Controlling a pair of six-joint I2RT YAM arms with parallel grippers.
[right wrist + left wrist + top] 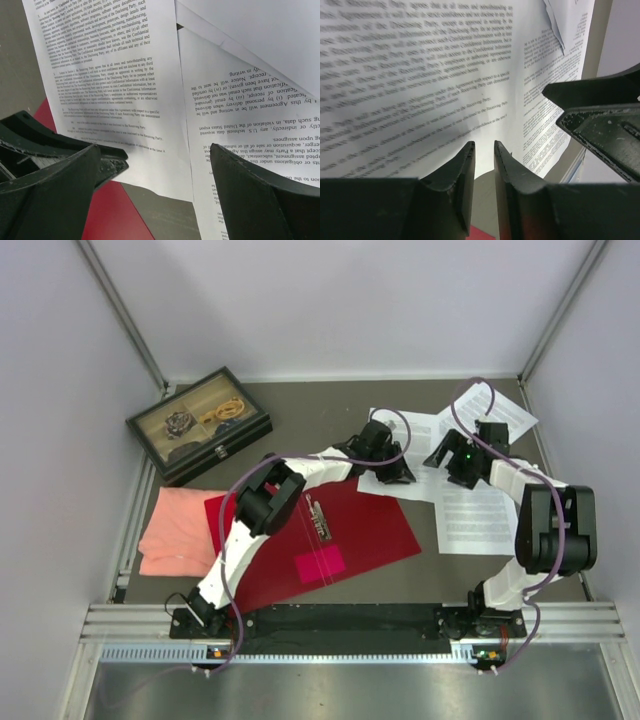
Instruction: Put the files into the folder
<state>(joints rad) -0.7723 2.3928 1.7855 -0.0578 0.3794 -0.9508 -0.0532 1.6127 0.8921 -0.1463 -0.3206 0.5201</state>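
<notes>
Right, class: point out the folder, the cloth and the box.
folder [368,530]: top view, bare inside right of the clip.
cloth [178,530]: top view, its middle.
box [200,417]: top view, lid centre.

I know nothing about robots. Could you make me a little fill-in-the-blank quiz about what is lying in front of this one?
1. The folder lying open is coloured ___.
2. The sticker inside it is ___.
3. In the top view, the files lie to the folder's ___.
4. The right claw, its fingers wide apart, is gripping ___.

Missing words: red; pink; right; nothing.
</notes>
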